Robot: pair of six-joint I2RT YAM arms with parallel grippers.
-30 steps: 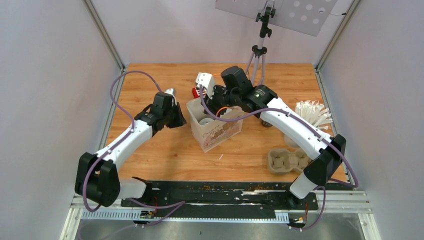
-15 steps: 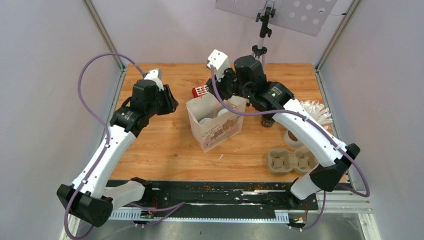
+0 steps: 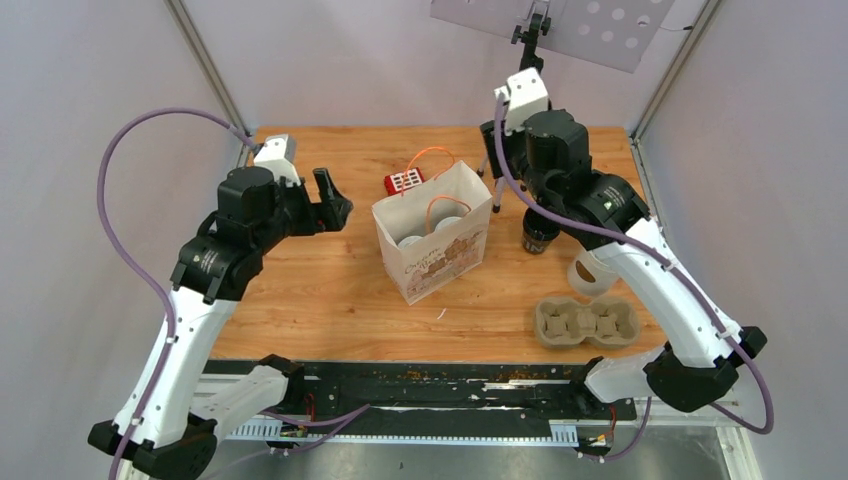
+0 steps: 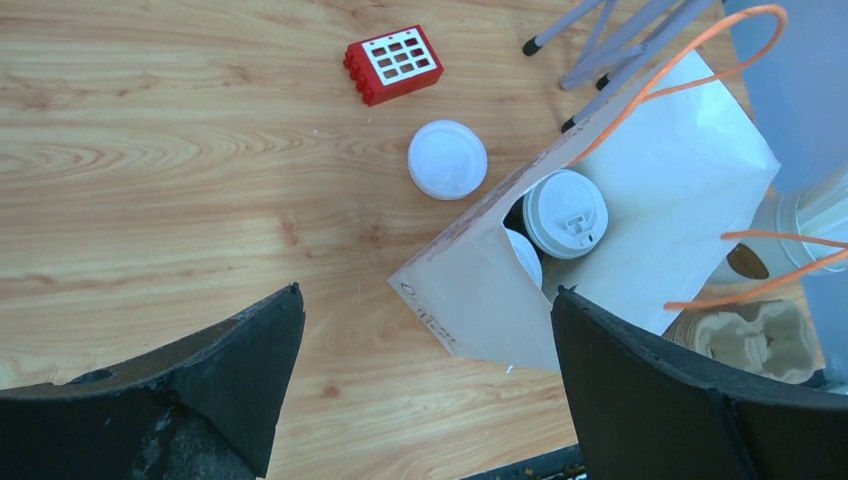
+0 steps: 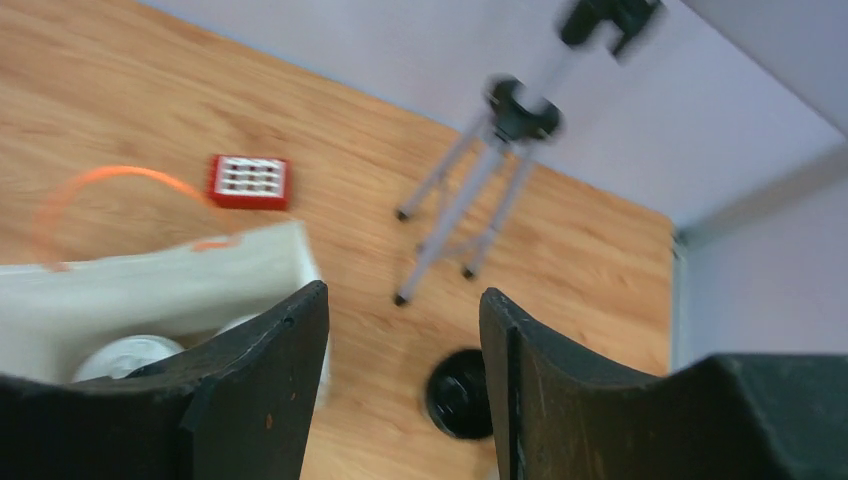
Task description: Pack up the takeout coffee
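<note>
Now two takeout coffee cups stand inside the paper bag on the counter, white lids up. Since a second ago both arms have lifted away from the bag. The left tool has spread wide and holds nothing; the right tool gapes partly, also empty. Only the left wrist view shows a white lid between the bag and a red brick; from above the bag hides it.
</note>
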